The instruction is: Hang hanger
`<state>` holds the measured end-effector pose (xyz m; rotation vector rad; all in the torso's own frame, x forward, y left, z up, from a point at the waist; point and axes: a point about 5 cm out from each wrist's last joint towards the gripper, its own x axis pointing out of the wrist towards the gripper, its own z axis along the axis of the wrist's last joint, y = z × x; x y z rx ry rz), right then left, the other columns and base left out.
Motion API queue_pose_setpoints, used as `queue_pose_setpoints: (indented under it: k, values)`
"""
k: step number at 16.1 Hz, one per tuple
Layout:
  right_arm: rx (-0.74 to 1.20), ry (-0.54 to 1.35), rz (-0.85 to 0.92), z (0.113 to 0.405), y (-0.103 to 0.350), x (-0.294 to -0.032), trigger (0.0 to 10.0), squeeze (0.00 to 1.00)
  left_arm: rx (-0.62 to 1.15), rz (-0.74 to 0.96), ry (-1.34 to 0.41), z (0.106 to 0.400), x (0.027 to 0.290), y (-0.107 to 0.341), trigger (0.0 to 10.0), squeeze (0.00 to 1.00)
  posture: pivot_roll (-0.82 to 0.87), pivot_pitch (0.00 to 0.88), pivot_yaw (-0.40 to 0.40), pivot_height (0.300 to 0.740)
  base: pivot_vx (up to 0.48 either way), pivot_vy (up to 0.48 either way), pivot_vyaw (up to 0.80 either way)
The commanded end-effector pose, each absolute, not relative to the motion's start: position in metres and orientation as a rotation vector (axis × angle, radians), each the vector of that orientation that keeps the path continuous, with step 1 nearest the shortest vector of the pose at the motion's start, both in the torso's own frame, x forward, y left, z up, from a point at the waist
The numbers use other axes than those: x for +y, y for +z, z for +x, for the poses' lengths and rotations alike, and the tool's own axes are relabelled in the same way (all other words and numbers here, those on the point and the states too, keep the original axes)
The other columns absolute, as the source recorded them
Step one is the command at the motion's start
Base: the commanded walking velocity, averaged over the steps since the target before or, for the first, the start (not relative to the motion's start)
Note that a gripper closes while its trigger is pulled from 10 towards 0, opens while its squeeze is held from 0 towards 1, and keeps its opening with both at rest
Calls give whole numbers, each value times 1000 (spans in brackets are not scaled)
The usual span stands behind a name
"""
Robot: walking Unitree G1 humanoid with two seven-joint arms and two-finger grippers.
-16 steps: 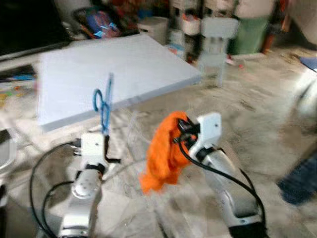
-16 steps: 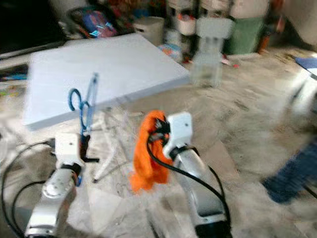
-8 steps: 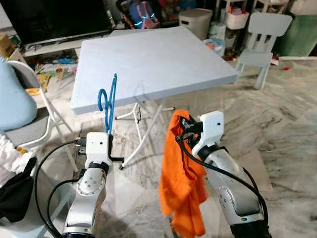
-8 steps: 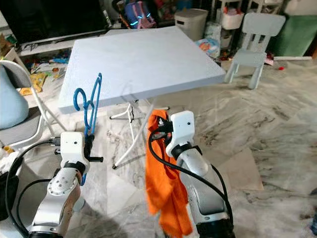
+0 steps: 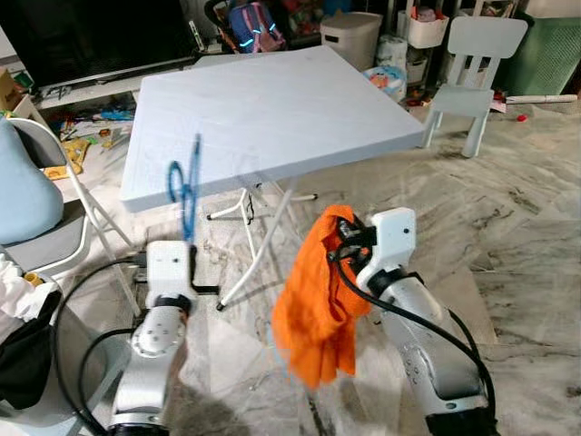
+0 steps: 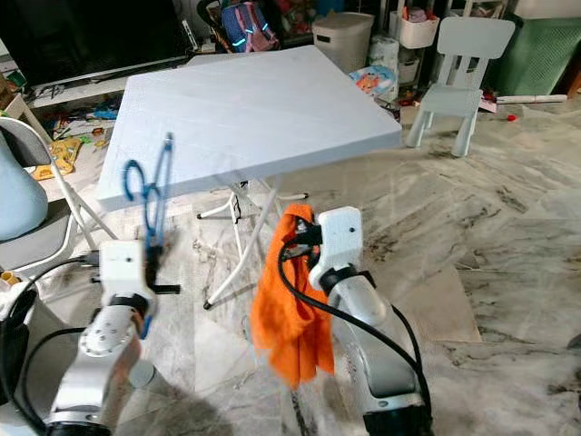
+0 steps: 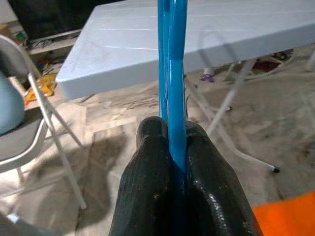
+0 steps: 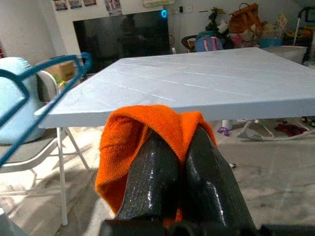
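My left gripper [image 7: 173, 142] is shut on a blue hanger [image 5: 184, 185], which stands upright above my left wrist in front of the table's near edge. The hanger's shaft [image 7: 173, 73] runs up between the black fingers [image 7: 152, 162]. My right gripper [image 8: 178, 142] is shut on an orange garment [image 5: 313, 295] that drapes down from it toward the floor. The orange garment [image 8: 147, 123] bunches over the fingertips. Both arms are held up side by side, the hanger to the left of the garment.
A light blue folding table [image 5: 263, 109] stands just ahead on white legs [image 5: 259, 254]. A grey folding chair [image 5: 41, 245] with a pale blue cushion is at left, dark clothes [image 5: 23, 354] below it. A small white chair [image 5: 472, 54], bins and a dark TV line the back. Marble floor lies to the right.
The view has steadied after blur. The orange garment has swung and bunched up shorter under my right gripper. The hanger looks slightly blurred, still held upright.
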<state>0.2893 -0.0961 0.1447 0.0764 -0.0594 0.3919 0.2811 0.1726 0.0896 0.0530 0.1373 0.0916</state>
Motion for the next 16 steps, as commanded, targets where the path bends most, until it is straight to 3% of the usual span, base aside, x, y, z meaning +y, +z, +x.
queue_pose_setpoints:
  k: [1,16]
  values:
    - [-91,413,78,288,153,-91,10000,0,138,41,123,280,179,90,10000,0,-85,35,83,740,0,0,0]
    - [-74,442,77,284,151,-86,10000,0,130,20,120,279,176,92,10000,0,-85,51,75,740,0,0,0]
